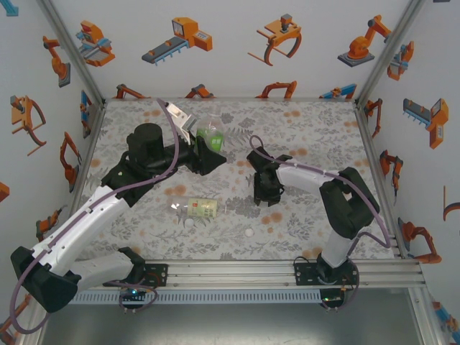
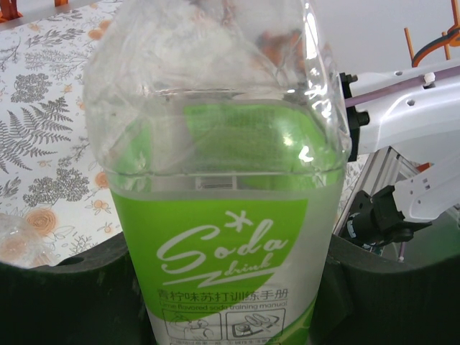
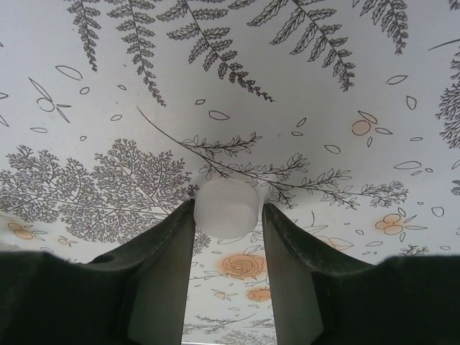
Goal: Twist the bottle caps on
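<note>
The squat green-tinted bottle (image 1: 211, 131) is up in the air above the floral mat, and my left gripper (image 1: 209, 152) is shut on it. In the left wrist view its green "Soda drink" label (image 2: 223, 244) sits between the dark fingers (image 2: 65, 295) of the left gripper (image 2: 230, 295). The taller slim bottle (image 1: 202, 208) lies on its side nearer the front. My right gripper (image 1: 267, 192) points down at the mat, part open around a white bottle cap (image 3: 227, 207) at the tips of the right gripper (image 3: 228, 210). Another white cap (image 1: 249, 233) lies loose on the mat.
The floral mat (image 1: 316, 136) covers the table inside white walls printed with orange robots. An aluminium rail (image 1: 237, 273) with both arm bases runs along the near edge. The right arm's white link (image 2: 410, 108) shows behind the held bottle.
</note>
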`<state>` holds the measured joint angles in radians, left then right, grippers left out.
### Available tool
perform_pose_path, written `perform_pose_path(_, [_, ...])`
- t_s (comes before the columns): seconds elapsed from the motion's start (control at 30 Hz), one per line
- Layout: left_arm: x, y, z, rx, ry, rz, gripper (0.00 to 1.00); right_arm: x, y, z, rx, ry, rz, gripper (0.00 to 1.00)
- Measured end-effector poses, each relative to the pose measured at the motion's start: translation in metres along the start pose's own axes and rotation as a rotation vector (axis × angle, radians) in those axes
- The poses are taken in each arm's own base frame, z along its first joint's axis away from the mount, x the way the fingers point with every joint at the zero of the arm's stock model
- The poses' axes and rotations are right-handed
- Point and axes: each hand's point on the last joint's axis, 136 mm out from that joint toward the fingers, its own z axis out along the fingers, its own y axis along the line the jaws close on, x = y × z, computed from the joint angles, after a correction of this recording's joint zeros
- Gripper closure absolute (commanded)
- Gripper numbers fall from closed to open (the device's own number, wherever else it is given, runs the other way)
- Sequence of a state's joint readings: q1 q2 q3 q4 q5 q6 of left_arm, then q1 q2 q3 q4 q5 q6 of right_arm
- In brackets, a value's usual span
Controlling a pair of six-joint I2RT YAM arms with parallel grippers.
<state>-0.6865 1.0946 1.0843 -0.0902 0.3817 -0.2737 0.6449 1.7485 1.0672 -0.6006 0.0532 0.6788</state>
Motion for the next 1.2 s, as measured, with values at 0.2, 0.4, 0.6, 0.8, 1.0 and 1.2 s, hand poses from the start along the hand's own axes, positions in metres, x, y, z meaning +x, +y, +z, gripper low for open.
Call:
perform_pose_path(0.2, [0.001,0.000,0.000,-0.002,0.005,-0.003,0.90,0.000,0.001,0.001,0.019,-0.003,-0.013,0.61])
perform_pose_path(0.4, [0.002,0.001,0.000,-0.003,0.008,-0.004,0.90,0.000,0.002,0.001,0.023,0.002,-0.018,0.60])
perform_pose_path(0.6, [0.004,0.001,0.000,-0.006,0.015,-0.007,0.90,-0.001,0.002,0.001,0.024,0.003,-0.024,0.59])
perform_pose_path(0.8, [0.006,0.003,0.000,-0.015,0.024,-0.011,0.90,-0.003,0.004,0.002,0.023,0.002,-0.030,0.58])
perform_pose_path(1.0, [0.008,0.004,0.000,-0.017,0.029,-0.013,0.90,-0.008,0.008,0.003,0.021,0.000,-0.033,0.59])
perform_pose_path(1.2, [0.008,0.005,0.000,-0.025,0.030,-0.014,0.90,-0.009,0.010,0.003,0.020,-0.002,-0.038,0.62])
